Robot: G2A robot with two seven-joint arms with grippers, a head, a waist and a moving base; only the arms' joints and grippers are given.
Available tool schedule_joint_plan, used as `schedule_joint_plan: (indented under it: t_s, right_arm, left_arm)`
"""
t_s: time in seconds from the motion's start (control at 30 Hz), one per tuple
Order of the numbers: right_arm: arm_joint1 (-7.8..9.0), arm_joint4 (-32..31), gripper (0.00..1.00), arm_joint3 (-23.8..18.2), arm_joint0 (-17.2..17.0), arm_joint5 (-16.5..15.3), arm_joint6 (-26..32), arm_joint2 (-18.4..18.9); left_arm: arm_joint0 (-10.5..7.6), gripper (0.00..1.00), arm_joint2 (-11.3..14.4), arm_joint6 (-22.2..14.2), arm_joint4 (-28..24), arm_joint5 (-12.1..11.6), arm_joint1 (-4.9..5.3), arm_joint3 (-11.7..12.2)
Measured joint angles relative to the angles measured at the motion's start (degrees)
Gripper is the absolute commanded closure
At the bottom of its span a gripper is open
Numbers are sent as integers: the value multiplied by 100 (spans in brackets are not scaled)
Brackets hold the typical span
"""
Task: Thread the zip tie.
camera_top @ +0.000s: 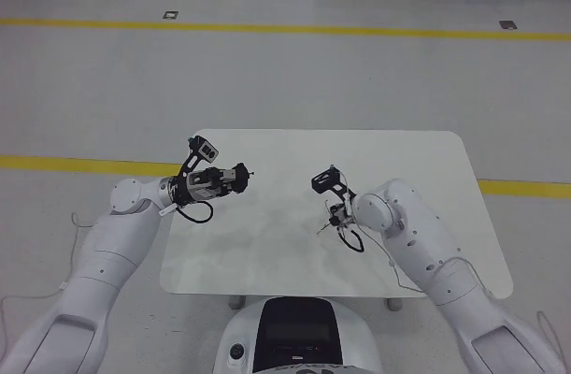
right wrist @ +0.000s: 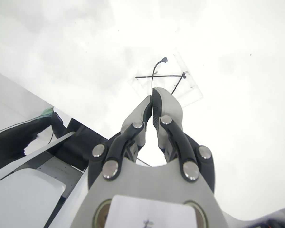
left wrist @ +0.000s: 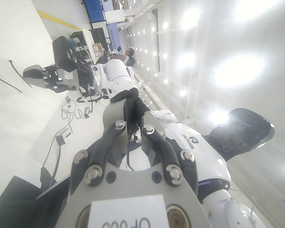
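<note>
Zip tie (right wrist: 154, 67) first: it is black and thin, and it's pinched in the right gripper (right wrist: 152, 93), whose fingers (right wrist: 142, 110) are pressed tight together on the strap. From the fingertips the strap stands out and curls over, ending in its small square head (right wrist: 165, 59), which hangs free in the air above the surface (camera_top: 406, 187). Just beyond it a clear sheet (right wrist: 192, 93) lies flat, with a couple of spare ties (right wrist: 167, 75) crossed on top.

The left gripper (left wrist: 132, 94) is held up on the other side, well apart from the right one, its tip turned toward it. Its fingers are drawn narrow, tips meeting; I can't make out whether anything is caught between them.

What matters for the next move, as I read it, is that the head end sticks out past the right fingers, with the tie's long axis running on from the fingertips. The right arm already has the tie, so the left would have to come across to meet the free end. A strap this slender will likely flex when touched, so lining it up with the head's slot looks fiddly.
</note>
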Motion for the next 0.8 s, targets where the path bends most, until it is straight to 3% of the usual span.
schedule_joint_plan:
  t_s: [0.13, 0.43, 0.53, 0.8]
  right_arm:
    - [82, 367, 100, -326, -364, -305, -387, 376]
    - [78, 373, 100, -288, -426, -242, -531, 394]
    - [80, 440, 100, -386, -555, -177, -1215, 483]
    - [118, 935, 100, -1257, -1224, -227, -2990, 959]
  left_arm:
    - [0, 100, 0, 0, 0, 0, 0, 0]
    - [0, 100, 0, 0, 0, 0, 0, 0]
    - [0, 100, 0, 0, 0, 0, 0, 0]
    - [0, 100, 0, 0, 0, 0, 0, 0]
